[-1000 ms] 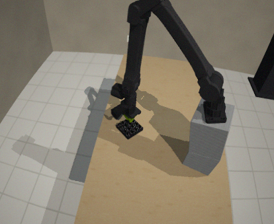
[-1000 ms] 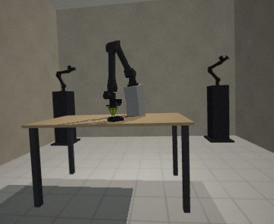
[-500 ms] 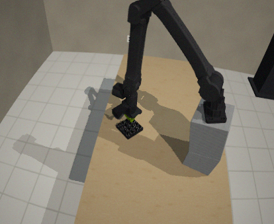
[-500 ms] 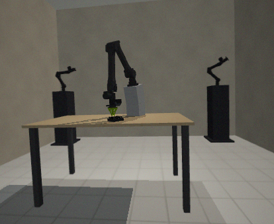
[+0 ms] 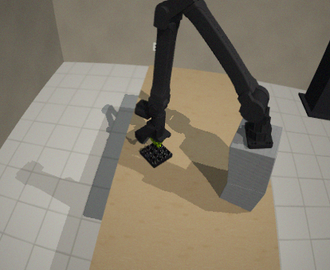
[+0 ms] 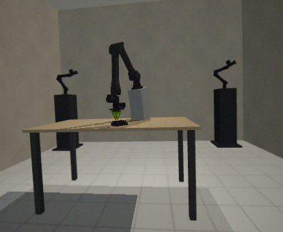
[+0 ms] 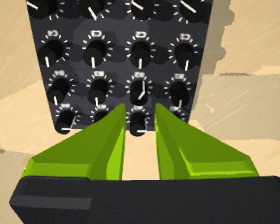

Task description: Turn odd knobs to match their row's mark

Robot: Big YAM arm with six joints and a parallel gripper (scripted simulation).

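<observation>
The knob box (image 5: 158, 154) (image 6: 119, 123) (image 7: 117, 70) stands on the wooden table (image 5: 212, 240) (image 6: 165, 122), beneath the gripper (image 5: 157, 143) (image 6: 117, 118) (image 7: 140, 112) and well apart from the grey block (image 5: 249, 169) (image 6: 139, 104) that carries the arm (image 5: 164, 61) (image 6: 115, 68). The green fingers are set narrow, with a gap between their tips and nothing gripped. In the wrist view the tips lie to either side of knob A2 (image 7: 137, 124), in the row nearest the gripper, and strips of background show between each finger and that knob. Whether a tip brushes a knob or the box's top, I cannot tell.

The box carries its knobs in four rows of four. Row C's lines all run toward the bottom of the wrist view. In row B, knob B2 (image 7: 138, 93) stands out: its line slants up to the right, while the other three run roughly downward. In the row farthest from the gripper, knob D3 (image 7: 92, 9) has its line slanting down to the right, and its three neighbours have theirs slanting up to the left. Knob A2's line runs to the right, as does that of knob A4 (image 7: 64, 124); the fingers partly hide the other two in row A, so their settings cannot be read.
</observation>
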